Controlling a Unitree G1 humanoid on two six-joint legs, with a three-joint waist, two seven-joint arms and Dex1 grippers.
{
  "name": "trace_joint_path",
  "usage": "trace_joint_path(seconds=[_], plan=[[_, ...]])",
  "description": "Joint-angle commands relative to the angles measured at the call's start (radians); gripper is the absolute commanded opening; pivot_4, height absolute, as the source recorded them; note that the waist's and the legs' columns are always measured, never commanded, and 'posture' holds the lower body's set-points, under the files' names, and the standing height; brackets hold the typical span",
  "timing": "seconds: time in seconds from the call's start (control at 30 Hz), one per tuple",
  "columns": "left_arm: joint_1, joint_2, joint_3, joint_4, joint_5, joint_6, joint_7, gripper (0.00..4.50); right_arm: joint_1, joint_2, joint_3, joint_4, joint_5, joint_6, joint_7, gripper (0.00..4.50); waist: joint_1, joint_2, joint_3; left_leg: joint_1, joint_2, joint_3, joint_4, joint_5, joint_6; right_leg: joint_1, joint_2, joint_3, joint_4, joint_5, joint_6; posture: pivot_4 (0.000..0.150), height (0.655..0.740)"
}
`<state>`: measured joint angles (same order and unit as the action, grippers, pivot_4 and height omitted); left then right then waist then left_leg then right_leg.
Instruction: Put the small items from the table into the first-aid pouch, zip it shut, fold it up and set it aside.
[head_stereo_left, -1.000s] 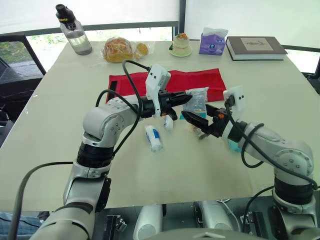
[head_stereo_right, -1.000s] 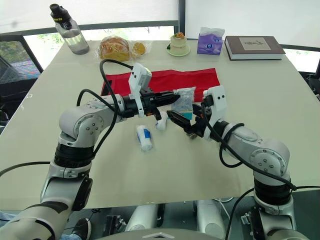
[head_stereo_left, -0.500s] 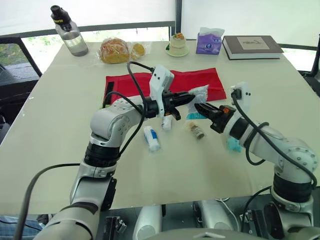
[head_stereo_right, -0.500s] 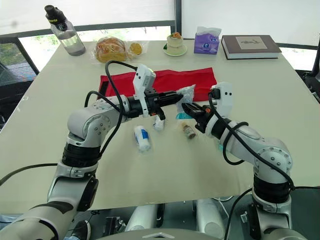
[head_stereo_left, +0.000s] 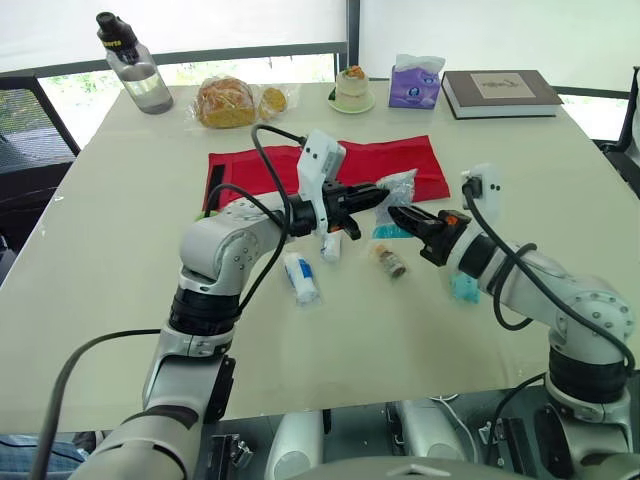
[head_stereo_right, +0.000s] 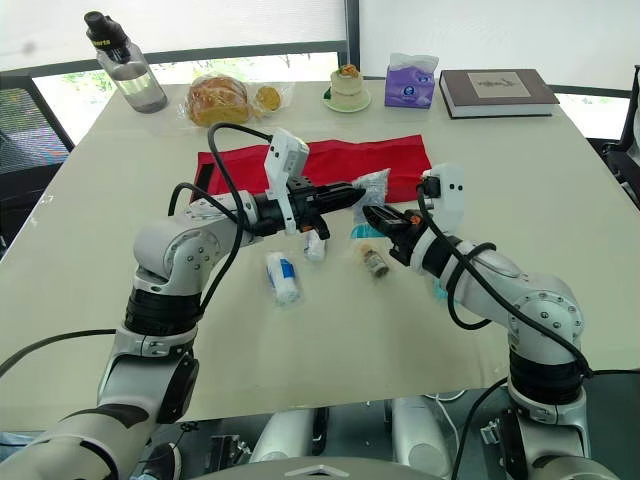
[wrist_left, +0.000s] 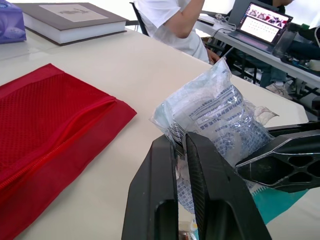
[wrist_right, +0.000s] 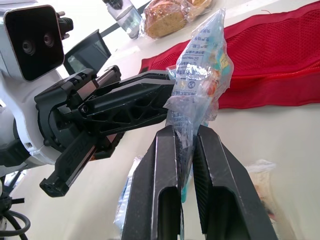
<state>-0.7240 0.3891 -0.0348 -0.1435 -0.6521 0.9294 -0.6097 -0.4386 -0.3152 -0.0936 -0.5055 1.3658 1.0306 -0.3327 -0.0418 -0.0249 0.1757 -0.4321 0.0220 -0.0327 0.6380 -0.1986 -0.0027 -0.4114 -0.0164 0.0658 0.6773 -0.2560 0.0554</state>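
Left eye view: the clear plastic packet (head_stereo_left: 396, 196) hangs above the table (head_stereo_left: 110, 250) at centre frame, just below the lower right edge of the red mesh pouch (head_stereo_left: 262, 166). The packet's long axis runs up and down the frame. The pouch lies flat in the upper centre, long axis left to right. The left gripper (head_stereo_left: 379, 192) reaches in from the left on a bent arm, forearm nearly level, and pinches the packet's left side. The right gripper (head_stereo_left: 397, 213) comes from the lower right, forearm angled toward upper left, and meets the packet's lower part. Below them lie a white roll (head_stereo_left: 301, 277), a small vial (head_stereo_left: 389, 261) and a teal packet (head_stereo_left: 465, 288).

Left wrist view: the two black fingers (wrist_left: 156, 200) are pressed together on the packet's crumpled edge at centre frame. The pouch fills the left, a book (wrist_left: 70, 19) the upper left.

Right wrist view: its fingers (wrist_right: 165, 175) clamp the packet's bottom edge. The packet rises toward the top centre, and the pouch crosses the upper right.
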Motion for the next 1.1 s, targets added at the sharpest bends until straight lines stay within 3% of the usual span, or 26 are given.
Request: trace_joint_path(seconds=[0.03, 0.07, 0.2, 0.27, 0.47, 0.77, 1.1], plan=[[-0.031, 0.024, 0.052, -0.027, -0.037, 0.012, -0.026, 1.98, 0.004, -0.006, -0.005, -0.009, 0.014, -0.029, 0.002, 0.0, 0.0, 0.0, 0.0, 0.0, 0.0, 0.0, 0.0, 0.0, 0.0, 0.0, 0.0, 0.0, 0.0, 0.0, 0.0, 0.15, 0.74], [-0.03, 0.031, 0.059, -0.025, -0.038, 0.012, -0.028, 2.17, 0.006, -0.006, -0.004, -0.009, 0.016, -0.032, 0.002, 0.0, 0.0, 0.0, 0.0, 0.0, 0.0, 0.0, 0.0, 0.0, 0.0, 0.0, 0.0, 0.0, 0.0, 0.0, 0.0, 0.15, 0.74], [-0.018, 0.096, 0.091, 0.013, -0.003, -0.022, -0.046, 3.98, 0.02, -0.015, -0.011, -0.015, 0.021, -0.044, 0.011, 0.0, 0.0, 0.0, 0.0, 0.0, 0.0, 0.0, 0.0, 0.0, 0.0, 0.0, 0.0, 0.0, 0.0, 0.0, 0.0, 0.15, 0.74], [-0.01, 0.14, 0.101, 0.049, 0.035, -0.063, -0.055, 4.43, 0.027, -0.018, -0.014, -0.017, 0.021, -0.052, 0.014, 0.0, -0.001, 0.0, 0.0, 0.0, 0.0, 0.0, 0.0, 0.0, 0.0, 0.0, 0.0, 0.0, 0.0, 0.0, 0.0, 0.15, 0.74], [0.008, 0.276, 0.101, 0.234, 0.223, -0.25, -0.047, 4.43, 0.055, -0.027, -0.02, -0.018, 0.024, -0.074, 0.028, 0.0, 0.001, 0.0, 0.0, 0.0, 0.0, 0.0, 0.0, 0.0, 0.0, 0.0, 0.0, 0.0, 0.0, 0.0, 0.0, 0.15, 0.74], [0.057, 0.425, -0.07, 0.508, 0.644, -0.654, 0.022, 4.43, 0.074, -0.036, -0.006, -0.012, 0.01, -0.09, 0.063, 0.0, 0.006, 0.0, 0.0, 0.0, 0.0, 0.001, -0.001, 0.0, 0.0, 0.0, -0.001, 0.0, -0.001, 0.0, 0.0, 0.15, 0.74], [-0.046, 0.358, -0.151, 0.767, 0.856, -0.907, 0.136, 4.43, 0.079, -0.047, 0.004, -0.008, -0.007, -0.09, 0.084, 0.0, 0.006, 0.0, 0.0, -0.001, 0.0, 0.001, -0.001, 0.0, 0.0, 0.0, -0.001, 0.0, -0.001, 0.0, 0.0, 0.15, 0.74]])
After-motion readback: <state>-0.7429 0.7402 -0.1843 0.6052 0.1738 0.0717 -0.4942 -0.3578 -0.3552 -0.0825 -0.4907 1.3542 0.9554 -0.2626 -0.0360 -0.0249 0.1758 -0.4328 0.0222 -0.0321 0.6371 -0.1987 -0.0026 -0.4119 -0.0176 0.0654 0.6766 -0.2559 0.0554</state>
